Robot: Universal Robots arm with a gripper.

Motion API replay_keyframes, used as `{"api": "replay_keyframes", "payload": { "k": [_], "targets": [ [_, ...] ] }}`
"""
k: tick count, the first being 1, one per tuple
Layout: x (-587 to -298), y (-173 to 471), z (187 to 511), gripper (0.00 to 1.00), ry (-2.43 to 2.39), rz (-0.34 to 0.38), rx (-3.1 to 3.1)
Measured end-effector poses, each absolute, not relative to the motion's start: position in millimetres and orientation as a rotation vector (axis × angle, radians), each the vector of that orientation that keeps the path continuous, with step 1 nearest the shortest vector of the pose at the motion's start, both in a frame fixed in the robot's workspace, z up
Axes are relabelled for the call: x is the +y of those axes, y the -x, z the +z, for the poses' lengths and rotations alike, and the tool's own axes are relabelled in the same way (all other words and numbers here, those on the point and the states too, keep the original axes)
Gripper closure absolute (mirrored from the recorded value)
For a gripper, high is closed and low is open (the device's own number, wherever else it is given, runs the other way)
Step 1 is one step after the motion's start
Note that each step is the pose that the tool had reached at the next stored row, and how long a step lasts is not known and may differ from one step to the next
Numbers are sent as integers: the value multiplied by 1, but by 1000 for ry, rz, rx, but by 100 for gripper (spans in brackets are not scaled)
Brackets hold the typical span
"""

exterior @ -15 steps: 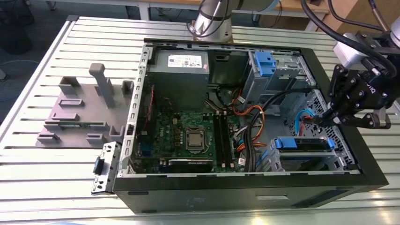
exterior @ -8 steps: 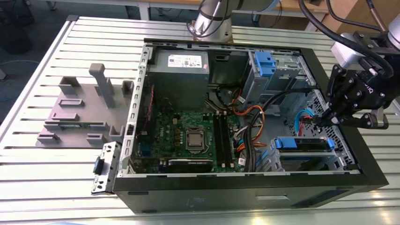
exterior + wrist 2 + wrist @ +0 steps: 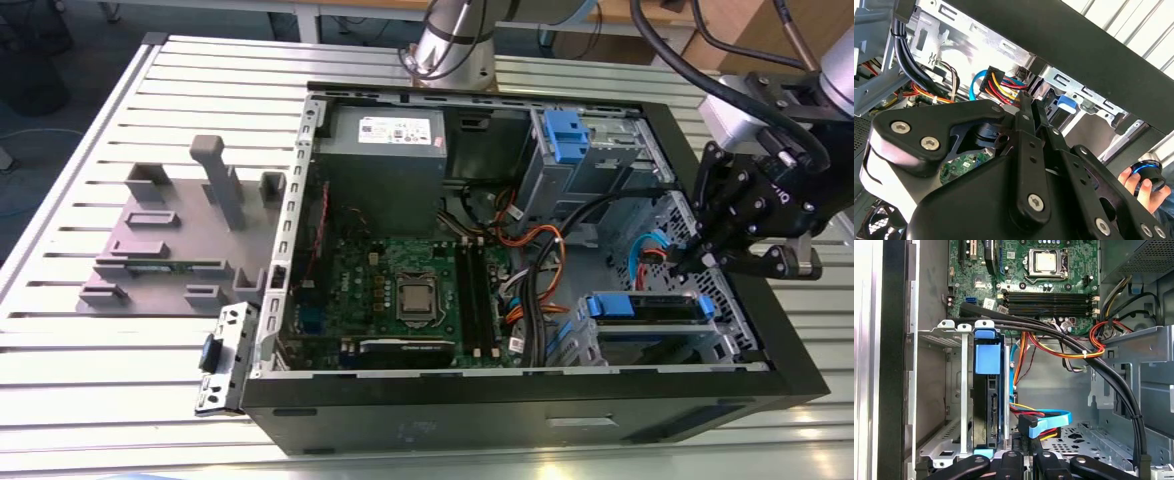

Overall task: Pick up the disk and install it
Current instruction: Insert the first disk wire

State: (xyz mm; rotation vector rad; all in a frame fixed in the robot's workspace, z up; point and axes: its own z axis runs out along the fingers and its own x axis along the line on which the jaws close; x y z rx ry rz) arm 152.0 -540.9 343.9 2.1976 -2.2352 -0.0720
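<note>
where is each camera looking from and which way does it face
Exterior view: off the arm, above, looking down into the open computer case on the slatted table; shows the arm and gripper beside the disk.
First wrist view: on the wrist, looking into the case at the disk in its bay and the motherboard; gripper linkage along one edge.
Second wrist view: behind the black gripper body, facing the drive cage; a person's hand beside it.
Shared: the blue-bracketed disk.

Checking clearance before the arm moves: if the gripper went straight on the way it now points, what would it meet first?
Most likely the blue cable connector just ahead of the gripper in the first wrist view, with the disk in its blue bracket standing close beside that line. Depth is hard to judge.
</note>
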Motion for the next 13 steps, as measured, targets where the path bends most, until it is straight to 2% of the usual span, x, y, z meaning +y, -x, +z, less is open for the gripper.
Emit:
{"api": "replay_keyframes", "payload": {
  "k": [13],
  "targets": [
    [-545, -152, 344, 83, -2197, -71, -2235]
  ]
}}
